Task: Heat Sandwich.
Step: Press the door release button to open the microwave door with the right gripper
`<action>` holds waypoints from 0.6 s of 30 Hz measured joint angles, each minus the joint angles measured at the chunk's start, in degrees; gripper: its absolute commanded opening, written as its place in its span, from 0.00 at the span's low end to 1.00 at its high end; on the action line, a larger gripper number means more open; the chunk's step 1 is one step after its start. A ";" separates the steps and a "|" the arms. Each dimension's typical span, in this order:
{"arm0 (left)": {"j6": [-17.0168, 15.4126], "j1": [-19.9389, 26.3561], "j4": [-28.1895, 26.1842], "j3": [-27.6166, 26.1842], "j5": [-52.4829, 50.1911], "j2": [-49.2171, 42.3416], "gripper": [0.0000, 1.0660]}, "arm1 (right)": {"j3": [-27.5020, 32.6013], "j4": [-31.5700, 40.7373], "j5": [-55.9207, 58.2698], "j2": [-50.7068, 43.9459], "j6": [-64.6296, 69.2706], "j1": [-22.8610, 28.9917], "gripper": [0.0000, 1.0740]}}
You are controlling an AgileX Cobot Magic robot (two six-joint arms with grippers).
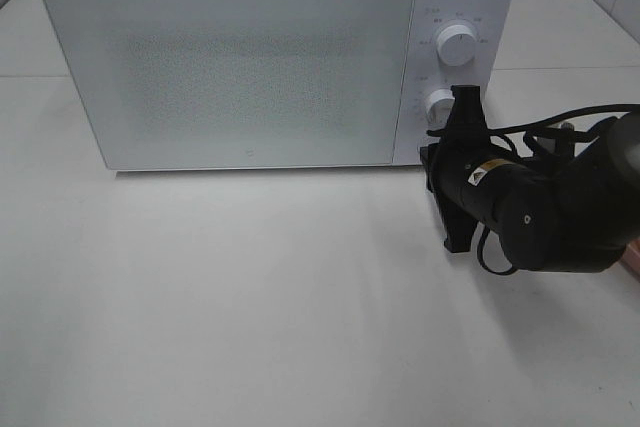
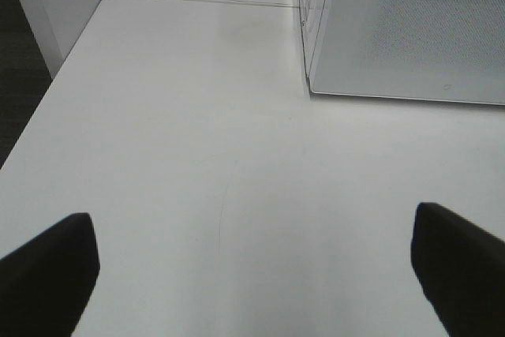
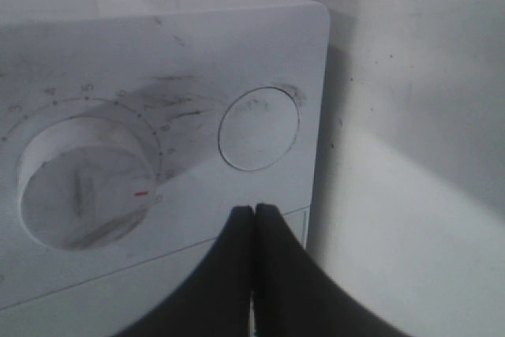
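The sandwich is out of view. The white microwave point(image 1: 240, 67) stands at the back of the table with its frosted door shut. My right gripper point(image 1: 466, 99) is shut with nothing in it. Its tips sit right in front of the control panel, beside the lower knob point(image 1: 439, 104). In the right wrist view the shut fingertips point(image 3: 254, 212) point at the panel just below a flat round button point(image 3: 259, 128), with the marked dial point(image 3: 83, 183) to one side. My left gripper point(image 2: 252, 246) is open and empty, low over bare table beside the microwave's corner point(image 2: 316, 53).
The upper knob point(image 1: 457, 47) sits above the lower one on the panel. The right arm's black body and cables point(image 1: 560, 207) hang over the table's right side. A small pinkish sliver point(image 1: 631, 260) shows at the right edge behind the arm. The white table point(image 1: 250, 297) stretches in front.
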 measured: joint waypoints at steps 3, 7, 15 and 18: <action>0.00 0.00 0.00 0.00 0.00 0.00 0.95 | -0.97 -0.46 0.92 0.40 0.00 -0.69 0.00; 0.00 0.00 0.00 0.00 0.00 0.00 0.95 | -2.86 -1.89 2.86 1.03 -0.11 -2.46 0.00; 0.00 0.00 0.00 0.00 0.00 0.00 0.95 | -6.30 -4.35 5.21 3.50 -0.23 -4.18 0.00; 0.00 0.00 0.00 0.00 0.00 0.00 0.95 | -7.22 -4.18 5.61 4.64 -0.23 -4.18 0.00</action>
